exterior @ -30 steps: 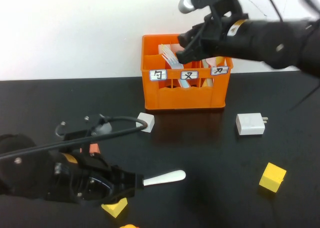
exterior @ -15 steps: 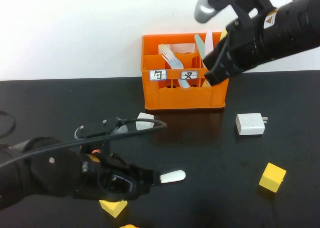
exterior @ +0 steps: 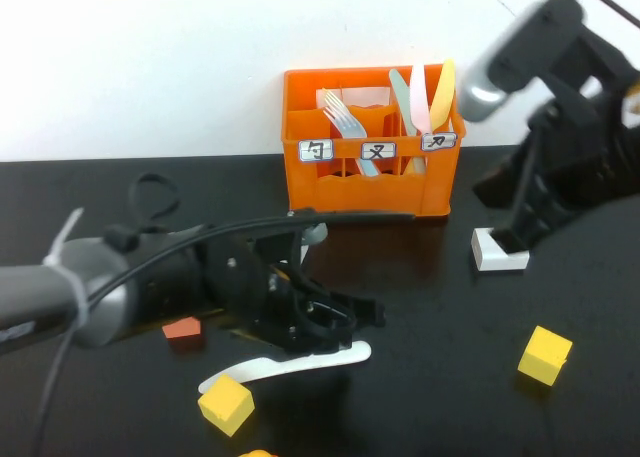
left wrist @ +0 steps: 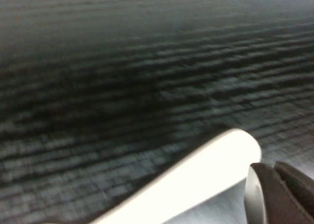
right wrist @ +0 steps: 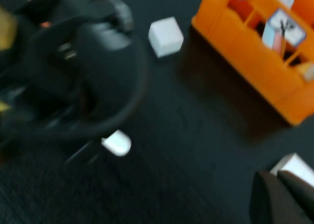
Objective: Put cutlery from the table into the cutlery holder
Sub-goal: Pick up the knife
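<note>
One piece of cutlery, the whitish knife (exterior: 285,364), remained on the table (exterior: 420,307) as far as we could see, lying flat near the front, left of centre; the pink knife (exterior: 419,105) already stood upright in the orange holder (exterior: 365,192) at the far middle, beside a blue fork (exterior: 343,117), a green knife (exterior: 401,95) and a yellow knife (exterior: 442,92); we judged the task mostly done, with one pick and drop left. Our left gripper (exterior: 335,322) hung low just over the whitish knife, near its handle end; its fingers were pressed together. Our right gripper (exterior: 520,212) sat off to the right, near the white charger (exterior: 500,252), holding nothing visible; its fingers too were pressed together. Around the knife lay a yellow block (exterior: 225,404) just beside its blade end, a red block (exterior: 183,330) to the left, a white cube (right wrist: 166,36) nearer the holder, and another yellow block (exterior: 544,355) well to the right; the near yellow block seemed the likeliest thing to get nudged; the path to the holder otherwise looked open.
</note>
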You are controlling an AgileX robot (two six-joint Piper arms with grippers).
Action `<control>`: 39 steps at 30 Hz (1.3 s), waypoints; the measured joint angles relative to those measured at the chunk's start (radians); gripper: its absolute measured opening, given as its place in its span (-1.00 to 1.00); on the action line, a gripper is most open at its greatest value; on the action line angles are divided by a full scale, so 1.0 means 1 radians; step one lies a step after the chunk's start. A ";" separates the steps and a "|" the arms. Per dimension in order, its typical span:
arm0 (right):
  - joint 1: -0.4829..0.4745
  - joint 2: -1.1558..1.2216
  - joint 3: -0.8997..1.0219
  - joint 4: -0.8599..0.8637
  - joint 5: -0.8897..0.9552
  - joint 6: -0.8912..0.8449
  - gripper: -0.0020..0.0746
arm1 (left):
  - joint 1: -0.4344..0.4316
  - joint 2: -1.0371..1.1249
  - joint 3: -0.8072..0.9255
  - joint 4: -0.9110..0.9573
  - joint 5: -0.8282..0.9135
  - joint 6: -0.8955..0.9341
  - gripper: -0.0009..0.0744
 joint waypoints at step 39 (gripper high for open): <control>0.000 -0.141 0.160 -0.043 -0.070 0.017 -0.95 | -0.171 -0.029 -0.112 0.680 0.415 -0.723 -0.98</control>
